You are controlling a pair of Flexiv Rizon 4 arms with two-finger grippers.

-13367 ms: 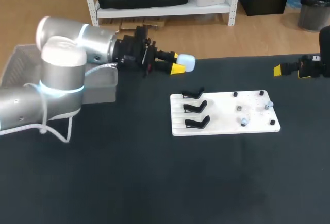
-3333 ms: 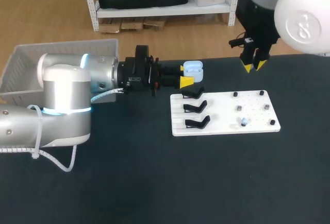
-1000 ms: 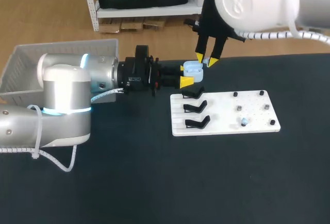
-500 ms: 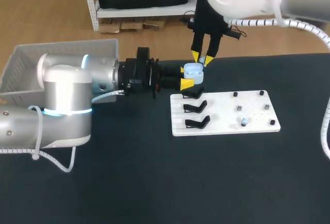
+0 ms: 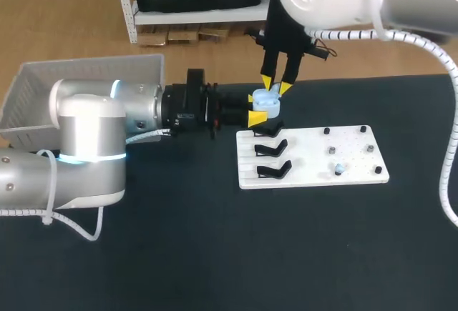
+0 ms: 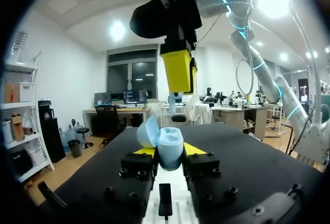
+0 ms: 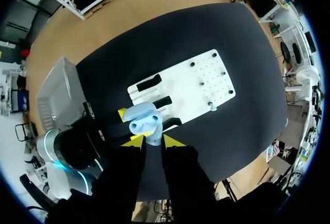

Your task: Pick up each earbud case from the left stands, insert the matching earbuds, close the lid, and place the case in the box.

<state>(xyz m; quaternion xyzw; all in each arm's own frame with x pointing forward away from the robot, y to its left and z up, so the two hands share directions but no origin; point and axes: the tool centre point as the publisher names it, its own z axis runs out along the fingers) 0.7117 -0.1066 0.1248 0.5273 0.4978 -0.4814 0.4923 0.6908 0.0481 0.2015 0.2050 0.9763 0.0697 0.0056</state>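
My left pincer (image 6: 168, 150) is clamped on both sides of the pale-blue rounded plastic earbud case (image 6: 170, 142), which has its lid swung open and is held clear of the black tabletop (image 5: 215, 254). My right pincer (image 7: 153, 141) hangs straight above the case's open mouth, its tips drawn in on a small pale-blue earbud (image 7: 153, 137). Only a stub of it shows between the yellow tips, and from the head camera I cannot make it out. I cannot tell whether it touches the case.

Just ahead of and below the left pincer lies the flat white pegboard (image 5: 308, 171) with three black clip stands (image 5: 274, 170); the case partly covers the nearest one. A second pale earbud (image 5: 339, 169) sits further out on the board, well apart from both pincers. The grey mesh box (image 5: 32, 89) is behind the left pincer, partly hidden by that arm.
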